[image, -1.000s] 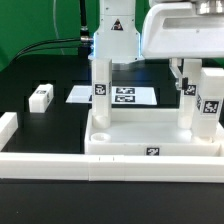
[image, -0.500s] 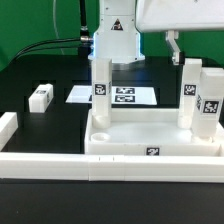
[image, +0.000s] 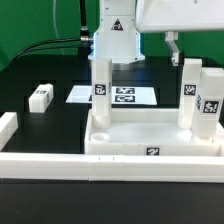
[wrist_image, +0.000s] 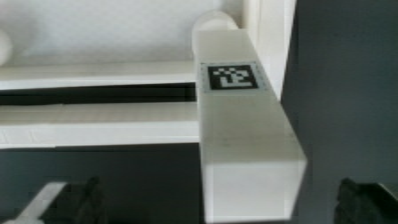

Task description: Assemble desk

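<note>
Since 1 s ago the gripper (wrist_image: 217,203) has lifted off the upright leg (image: 190,82) at 3 o'clock on the desk slab (image: 120,141), jaws spread above it, so that leg looks seated; lowering over it again likely next

Wrist view: I see the gripper (wrist_image: 217,200) with fingers (wrist_image: 68,200) spread wide around an upright leg (wrist_image: 240,110). There is a dark gap on each side and no contact.

Exterior view: the desk slab (image: 150,143) carries the left leg (image: 101,85), and the rear leg (image: 190,82) and front leg (image: 208,100) stand close together on the exterior view's right. The slab's middle lies free between them. The front rail (image: 60,166) bars a low approach. A loose leg (image: 40,97) lies well apart on the table (image: 50,125).
</note>
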